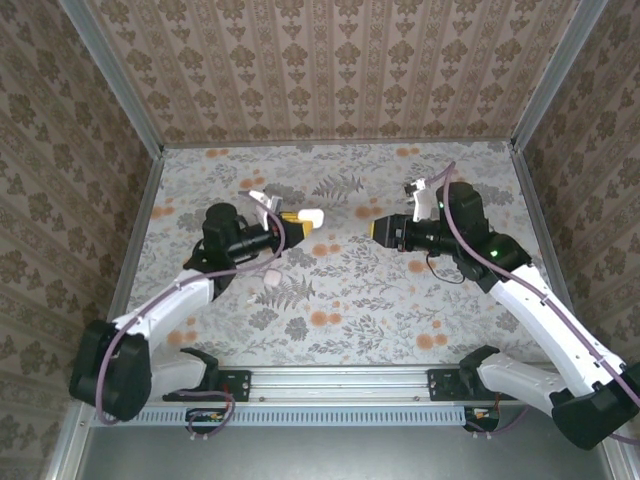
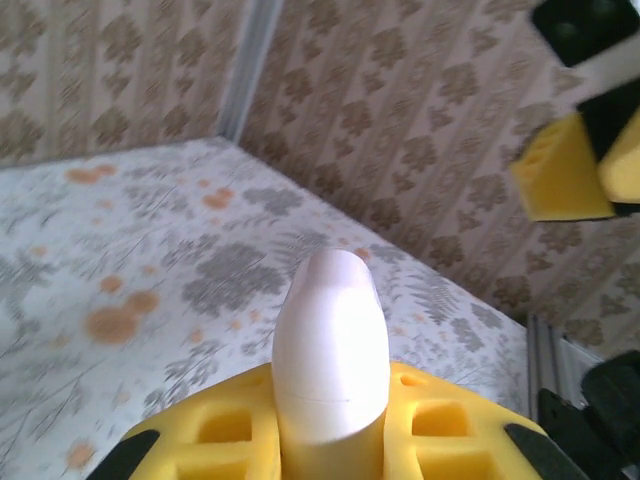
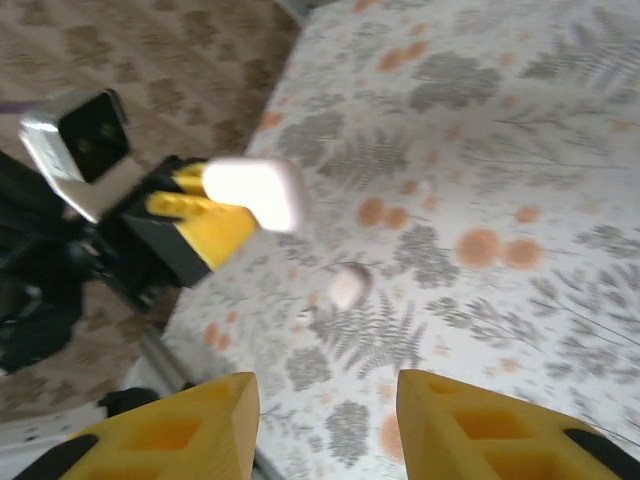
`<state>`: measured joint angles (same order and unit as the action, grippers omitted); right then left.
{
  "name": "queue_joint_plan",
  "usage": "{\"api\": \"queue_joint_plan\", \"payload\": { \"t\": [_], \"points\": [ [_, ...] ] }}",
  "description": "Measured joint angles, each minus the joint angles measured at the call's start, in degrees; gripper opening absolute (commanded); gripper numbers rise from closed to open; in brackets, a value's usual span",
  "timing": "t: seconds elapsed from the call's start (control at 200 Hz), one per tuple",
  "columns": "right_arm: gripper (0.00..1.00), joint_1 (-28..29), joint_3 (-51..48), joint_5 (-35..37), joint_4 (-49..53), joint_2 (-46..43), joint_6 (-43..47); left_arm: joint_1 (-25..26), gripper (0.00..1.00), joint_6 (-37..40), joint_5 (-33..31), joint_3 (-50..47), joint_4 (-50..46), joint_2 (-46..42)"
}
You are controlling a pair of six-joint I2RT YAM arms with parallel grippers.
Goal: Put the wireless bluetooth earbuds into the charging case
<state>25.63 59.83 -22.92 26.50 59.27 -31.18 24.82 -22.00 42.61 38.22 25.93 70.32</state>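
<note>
The left gripper (image 1: 291, 217) is clamped on the white charging case (image 2: 330, 340), which juts out past its yellow pads, clear of the table (image 1: 400, 300). The right gripper (image 3: 325, 410) faces it, jaws parted and empty, well apart. A second white case (image 1: 272, 277) lies on the table near the left gripper.

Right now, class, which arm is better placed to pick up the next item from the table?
Right: the right gripper is open and empty, while the left gripper is shut on the white charging case.
</note>
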Motion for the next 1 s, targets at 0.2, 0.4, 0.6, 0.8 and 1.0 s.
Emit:
{"api": "queue_joint_plan", "payload": {
  "t": [0.2,0.4,0.6,0.8,1.0],
  "points": [
    [0.47,0.0,-2.7,5.1,2.4,2.5,0.3,-2.8,0.07,-1.1,0.0,7.6,-5.4,13.2],
    [0.49,0.0,-4.4,7.8,2.5,5.3,1.0,-1.5,0.09,-0.8,-2.6,16.0,-12.2,27.1],
    [0.49,0.0,-5.0,8.2,2.3,8.7,1.0,1.7,0.11,-0.1,-7.4,26.6,-20.3,39.3],
    [0.51,0.0,-5.1,8.2,2.0,11.8,1.0,4.5,0.26,1.6,-10.7,33.4,-27.1,46.3],
    [0.52,1.3,-7.2,9.7,2.0,13.7,2.0,3.9,0.45,7.2,-18.3,37.7,-36.4,46.3]
  ]
}}
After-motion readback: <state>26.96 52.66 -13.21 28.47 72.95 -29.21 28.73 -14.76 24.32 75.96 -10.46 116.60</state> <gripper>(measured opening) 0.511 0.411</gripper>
